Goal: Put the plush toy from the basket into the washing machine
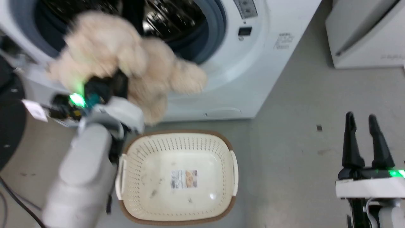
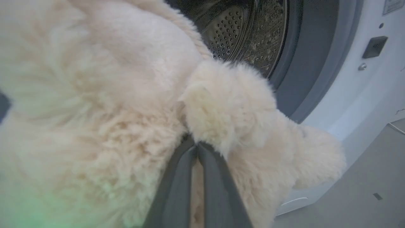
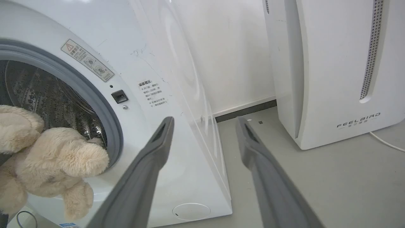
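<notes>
The cream shaggy plush toy (image 1: 133,60) hangs in the air in front of the washing machine (image 1: 253,63), level with the grey gasket of its open mouth. My left gripper (image 1: 109,84) is shut on the plush toy (image 2: 110,110), its dark fingers (image 2: 177,190) pinched into the fur. The steel drum (image 2: 246,31) shows just beyond it. From the right wrist the plush toy (image 3: 47,161) dangles at the drum opening of the washing machine (image 3: 152,63). The basket (image 1: 178,175) sits on the floor below, nothing in it but its label. My right gripper (image 1: 362,122) stands open at the lower right, well apart.
A white appliance marked FEELBIRD (image 3: 335,69) stands to the right of the washer, with bare grey floor (image 1: 300,152) between them. The dark round door (image 1: 9,120) hangs at the far left. A cable (image 1: 15,199) runs along the floor at lower left.
</notes>
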Tool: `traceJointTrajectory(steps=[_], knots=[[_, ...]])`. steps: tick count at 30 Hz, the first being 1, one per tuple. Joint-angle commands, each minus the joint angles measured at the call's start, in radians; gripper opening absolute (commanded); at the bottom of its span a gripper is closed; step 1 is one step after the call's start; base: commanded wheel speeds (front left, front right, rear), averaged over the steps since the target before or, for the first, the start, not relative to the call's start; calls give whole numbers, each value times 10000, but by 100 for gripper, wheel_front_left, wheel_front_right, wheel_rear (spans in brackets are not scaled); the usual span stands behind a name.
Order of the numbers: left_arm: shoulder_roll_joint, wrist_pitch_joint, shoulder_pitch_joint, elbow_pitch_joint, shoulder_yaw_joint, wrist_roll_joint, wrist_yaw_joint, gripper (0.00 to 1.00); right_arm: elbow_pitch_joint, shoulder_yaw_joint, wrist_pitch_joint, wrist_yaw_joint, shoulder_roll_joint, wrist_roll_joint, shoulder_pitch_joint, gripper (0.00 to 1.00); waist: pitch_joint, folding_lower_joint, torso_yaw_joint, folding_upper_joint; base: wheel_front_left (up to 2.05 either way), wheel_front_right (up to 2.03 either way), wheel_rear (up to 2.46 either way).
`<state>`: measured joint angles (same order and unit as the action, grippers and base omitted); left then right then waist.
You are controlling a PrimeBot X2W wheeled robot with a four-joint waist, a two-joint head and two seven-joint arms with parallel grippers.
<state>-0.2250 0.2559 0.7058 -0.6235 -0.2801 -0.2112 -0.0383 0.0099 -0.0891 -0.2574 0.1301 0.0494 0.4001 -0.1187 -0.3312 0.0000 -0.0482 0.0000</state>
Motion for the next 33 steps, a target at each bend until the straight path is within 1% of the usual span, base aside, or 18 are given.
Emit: traceJointTrajectory(steps=[1,5,11,12,16,18,22,25,29,30,31,32,33], knots=[[-217,58,845,-231,245,124,99,0,-114,0,-44,6,8,12,-309,100,-943,0,-549,0,0,0,0],[-487,58,1912,-703,548,167,270,0,-201,-48,-44,6,8,115,-647,100,-1763,0,-922,0,0,0,0],[-1085,58,3900,-1517,754,379,499,0,-345,-130,-44,6,8,425,-1181,100,-2999,0,-1529,0,0,0,0],[-1445,58,5050,-1837,723,586,592,0,-392,-71,-44,6,8,607,-1437,100,-3573,0,-1863,0,0,0,0],[-1938,-4,6571,-2429,517,946,757,0,-496,-64,-44,6,8,884,-1697,100,-4255,0,-2263,0,0,0,0],[-2111,-39,7191,-2745,474,1032,804,0,-515,-29,-44,6,8,957,-1764,100,-4493,0,-2418,0,0,0,0],[-2468,-27,8188,-3289,621,1008,705,0,-531,5,-44,6,8,1093,-1815,100,-4828,0,-2713,0,0,0,0],[-2756,-20,8685,-3702,684,1028,580,0,-546,39,-44,6,8,1171,-1794,100,-4964,0,-2835,0,0,0,0],[-2903,3,9062,-4215,606,1093,529,0,-556,39,-44,6,8,1177,-1757,100,-5047,0,-2845,0,0,0,0],[-2881,12,9088,-4314,585,1094,512,12,-532,60,-44,6,8,1181,-1751,100,-5053,0,-2821,0,0,0,0],[-2865,20,9079,-4409,543,1116,498,93,-511,82,-44,6,8,1177,-1755,100,-5052,0,-2796,0,0,0,0],[-2832,30,9043,-4481,541,1102,455,100,-514,130,-44,6,8,1134,-1770,100,-5038,0,-2761,0,0,0,0],[-2792,38,8975,-4552,516,1099,445,100,-523,161,-44,6,8,1078,-1777,100,-5010,0,-2723,0,0,0,0]])
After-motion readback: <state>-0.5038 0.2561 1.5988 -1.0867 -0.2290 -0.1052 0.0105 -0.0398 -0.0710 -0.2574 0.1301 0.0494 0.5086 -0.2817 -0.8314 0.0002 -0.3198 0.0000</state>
